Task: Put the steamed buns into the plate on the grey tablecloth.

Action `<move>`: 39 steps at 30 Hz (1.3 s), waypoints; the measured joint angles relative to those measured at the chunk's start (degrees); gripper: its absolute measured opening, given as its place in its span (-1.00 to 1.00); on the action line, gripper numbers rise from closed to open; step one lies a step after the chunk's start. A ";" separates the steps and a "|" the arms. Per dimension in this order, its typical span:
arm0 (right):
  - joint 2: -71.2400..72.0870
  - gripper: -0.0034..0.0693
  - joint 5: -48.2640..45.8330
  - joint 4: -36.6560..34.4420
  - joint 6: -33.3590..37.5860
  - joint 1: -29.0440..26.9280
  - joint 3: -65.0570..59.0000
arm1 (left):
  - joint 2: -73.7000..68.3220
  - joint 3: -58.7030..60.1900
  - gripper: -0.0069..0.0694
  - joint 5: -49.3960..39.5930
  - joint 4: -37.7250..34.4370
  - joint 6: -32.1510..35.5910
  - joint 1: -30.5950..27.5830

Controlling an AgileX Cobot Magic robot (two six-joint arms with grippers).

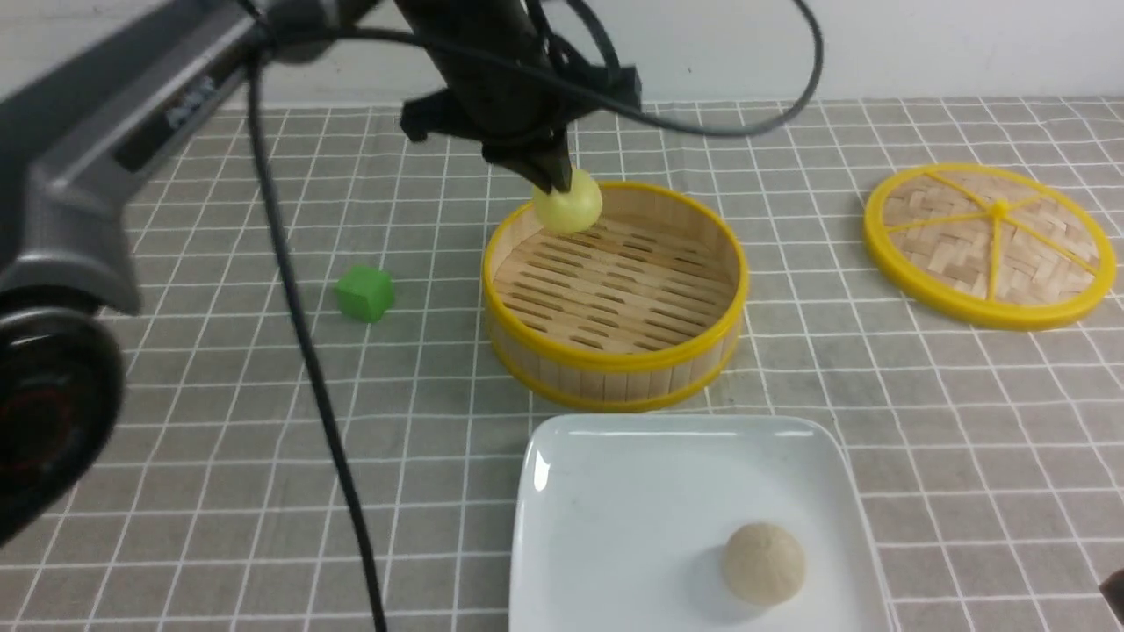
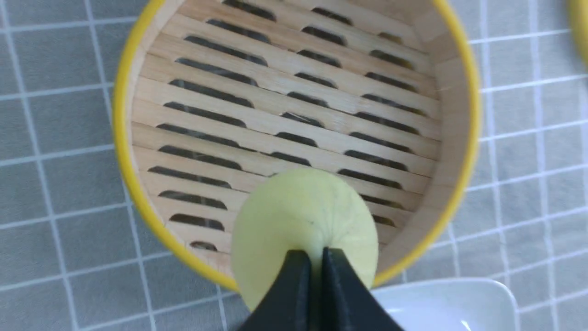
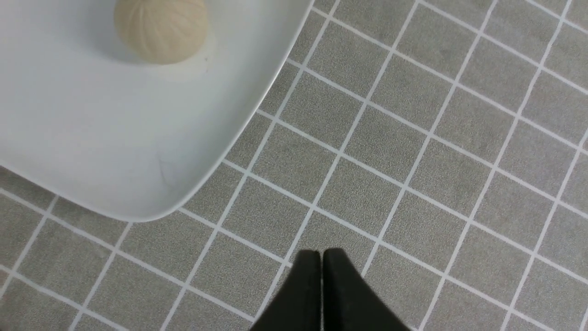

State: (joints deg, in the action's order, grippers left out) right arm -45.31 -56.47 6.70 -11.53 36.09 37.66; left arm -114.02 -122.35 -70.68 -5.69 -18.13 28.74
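The steamed buns are two round domes with no long axis to speak of. The pale yellow bun (image 1: 571,209) is smooth and slightly glossy. In the left wrist view (image 2: 298,216) faint pleat lines run across it and meet at the black fingertips, so its crown faces the left end effector (image 1: 553,180) above it. That end effector (image 2: 315,253) is clamped on the bun's top, its jaws almost together with only a sliver of yellow between them. The bun is at the far side of the bamboo steamer basket (image 1: 615,399), overlapping the yellow rim. It hangs clear of the slats.

The beige-white bun (image 1: 763,563) sits dome up on its flat base inside the plate (image 1: 615,491), toward the plate's near right part. It is matte, with fine ribs running down from its crown (image 3: 161,30). The right end effector (image 3: 320,253) is over the bare grey tablecloth (image 1: 966,439), near the plate's rounded corner (image 3: 115,138) and well apart from this bun. Its jaws are together with nothing between them.

The plate lies on the cloth-covered table just in front of the basket. The woven lid (image 1: 988,246) lies flat to the basket's right, and a green cube (image 1: 365,293) stands to its left.
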 joint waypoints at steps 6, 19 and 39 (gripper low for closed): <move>0.05 -0.81 -0.10 0.00 0.00 0.00 0.00 | 12.03 13.14 -0.77 -0.31 3.43 1.06 8.41; 0.05 -0.76 -0.51 0.00 0.00 0.00 0.00 | 16.29 46.98 -0.76 15.38 -3.99 -0.41 15.53; 29.14 -0.95 -11.76 -3.00 -4.46 0.00 5.09 | 12.24 47.83 0.26 21.78 -2.13 -1.28 15.53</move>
State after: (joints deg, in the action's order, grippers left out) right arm -16.17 -68.24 3.70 -16.00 36.09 42.75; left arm -101.77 -74.53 -48.90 -7.81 -19.41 44.27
